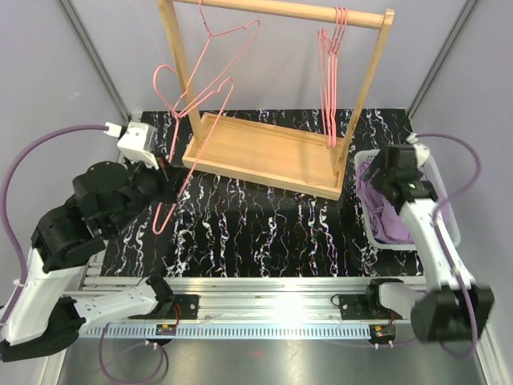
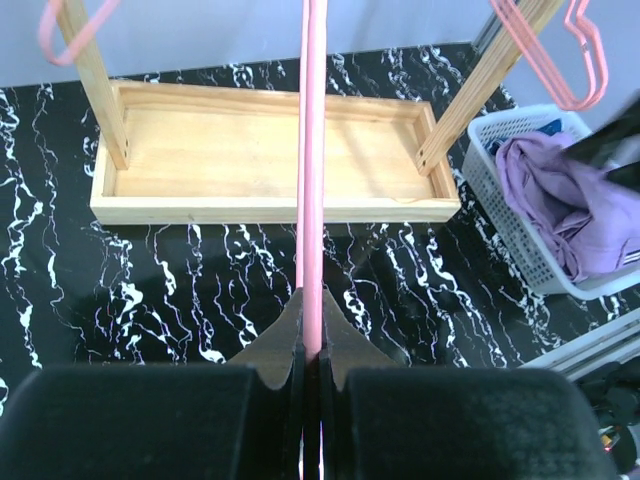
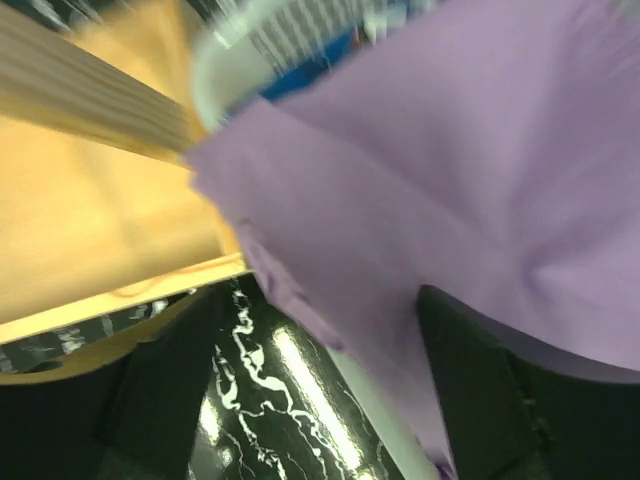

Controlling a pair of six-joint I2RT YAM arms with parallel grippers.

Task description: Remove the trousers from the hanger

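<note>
Open black mat [image 1: 264, 233] before wooden rack [image 1: 264, 152], pink hangers [image 1: 330, 80] dangling across it, basket [image 2: 505, 205] blocking right edge.

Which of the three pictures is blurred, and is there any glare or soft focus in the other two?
Right wrist view: strongly motion-blurred, the lilac trousers and wooden rack are smeared. Top external view: mostly sharp, but the right arm is motion-blurred, with white glare on the metal rail. Left wrist view: sharp on the table, but the pink hanger close to the lens looks soft.

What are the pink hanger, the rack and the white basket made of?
The pink hanger is a thin, stiff, smooth rod, likely coated wire or plastic. The rack looks like pale matte wood with visible grain. The white basket is probably plastic, given its moulded lattice wall.
</note>
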